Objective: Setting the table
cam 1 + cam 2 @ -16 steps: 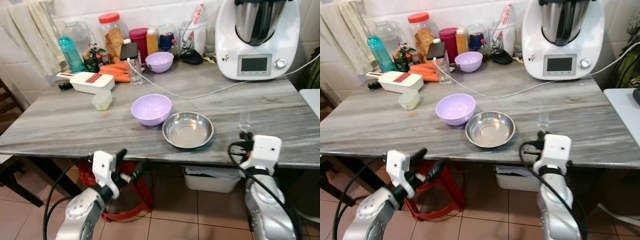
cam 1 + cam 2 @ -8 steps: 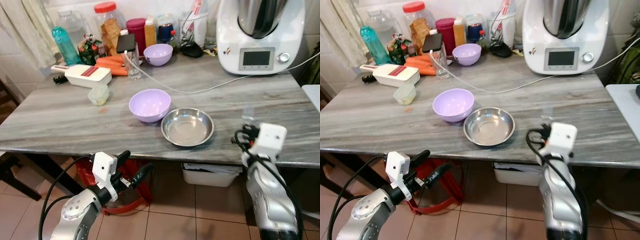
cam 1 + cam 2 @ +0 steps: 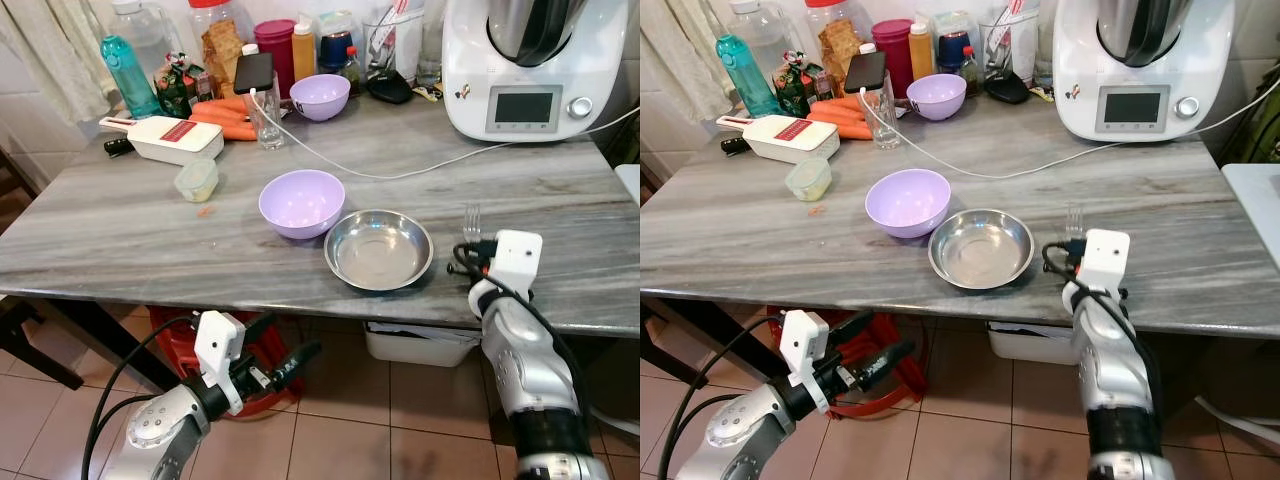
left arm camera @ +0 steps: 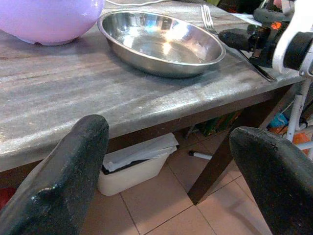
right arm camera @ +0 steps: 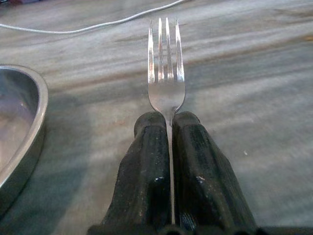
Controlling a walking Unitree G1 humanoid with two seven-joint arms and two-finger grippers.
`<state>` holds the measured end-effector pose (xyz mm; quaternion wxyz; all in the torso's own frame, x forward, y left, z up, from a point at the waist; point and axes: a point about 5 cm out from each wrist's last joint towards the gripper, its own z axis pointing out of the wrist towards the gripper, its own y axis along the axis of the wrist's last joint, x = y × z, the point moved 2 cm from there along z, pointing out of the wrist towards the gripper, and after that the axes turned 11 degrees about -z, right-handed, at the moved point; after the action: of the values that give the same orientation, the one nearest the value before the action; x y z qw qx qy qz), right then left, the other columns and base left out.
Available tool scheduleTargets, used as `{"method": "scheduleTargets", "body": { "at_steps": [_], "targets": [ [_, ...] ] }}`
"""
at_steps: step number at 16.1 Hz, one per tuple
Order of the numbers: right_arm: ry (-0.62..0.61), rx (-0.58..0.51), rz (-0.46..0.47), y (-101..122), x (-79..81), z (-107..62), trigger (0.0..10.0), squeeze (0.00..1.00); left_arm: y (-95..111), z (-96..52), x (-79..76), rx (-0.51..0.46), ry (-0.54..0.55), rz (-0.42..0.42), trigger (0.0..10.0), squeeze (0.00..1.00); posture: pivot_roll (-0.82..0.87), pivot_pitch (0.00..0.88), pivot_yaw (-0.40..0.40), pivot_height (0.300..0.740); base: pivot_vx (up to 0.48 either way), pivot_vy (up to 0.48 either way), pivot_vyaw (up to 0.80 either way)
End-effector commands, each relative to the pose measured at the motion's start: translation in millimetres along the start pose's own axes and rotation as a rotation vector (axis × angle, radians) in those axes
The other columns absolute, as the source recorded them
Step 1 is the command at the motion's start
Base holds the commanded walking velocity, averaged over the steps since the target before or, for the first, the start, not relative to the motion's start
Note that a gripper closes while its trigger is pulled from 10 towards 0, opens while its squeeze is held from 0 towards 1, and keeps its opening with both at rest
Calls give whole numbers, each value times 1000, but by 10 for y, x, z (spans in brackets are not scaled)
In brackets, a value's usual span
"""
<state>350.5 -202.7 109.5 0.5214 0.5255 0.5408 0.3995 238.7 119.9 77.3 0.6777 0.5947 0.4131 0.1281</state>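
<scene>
A metal fork [image 5: 166, 63] is held by its handle in my right gripper [image 5: 168, 120], which is shut on it. The fork [image 3: 471, 218] points away from me, low over the grey marble table [image 3: 120, 240], just right of the steel bowl [image 3: 378, 250]. I cannot tell whether it touches the table. A lilac bowl [image 3: 301, 203] stands against the steel bowl's left side. My left gripper [image 3: 290, 355] hangs open just in front of the table's front edge, its fingers [image 4: 73, 161] spread and empty, facing the steel bowl [image 4: 161, 41].
A white kitchen machine [image 3: 525, 65] stands at the back right, with a white cable [image 3: 400, 175] trailing across the table. Jars, bottles, carrots, a second lilac bowl [image 3: 320, 96] and a white slicer [image 3: 165, 138] crowd the back left. A small lidded cup [image 3: 196, 180] sits mid-left.
My right gripper has come forward and down with the fork, to just right of the steel bowl. The left gripper has sunk a little lower. The camera has shifted.
</scene>
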Motion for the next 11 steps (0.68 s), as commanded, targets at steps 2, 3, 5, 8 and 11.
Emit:
{"method": "scheduleTargets", "body": {
  "at_steps": [2,3,5,8,11],
  "targets": [
    [19,-7,13,34,38,62,10000,0,26,6,-20,11,-13,20,10000,0,-40,98,126,740,0,0,0],
    [20,-6,14,39,41,76,10000,0,29,11,-24,11,-16,20,10000,0,-41,99,128,740,0,0,0],
    [30,1,21,36,66,126,10000,0,32,18,-26,12,-21,22,10000,0,-39,99,130,740,0,0,0],
    [49,5,18,44,107,172,10000,0,39,24,-43,11,-33,25,10000,0,-36,97,129,740,0,0,0],
    [61,27,16,-5,122,175,10000,796,40,33,-41,11,-35,26,10000,0,-35,95,126,740,0,0,0]
  ]
}}
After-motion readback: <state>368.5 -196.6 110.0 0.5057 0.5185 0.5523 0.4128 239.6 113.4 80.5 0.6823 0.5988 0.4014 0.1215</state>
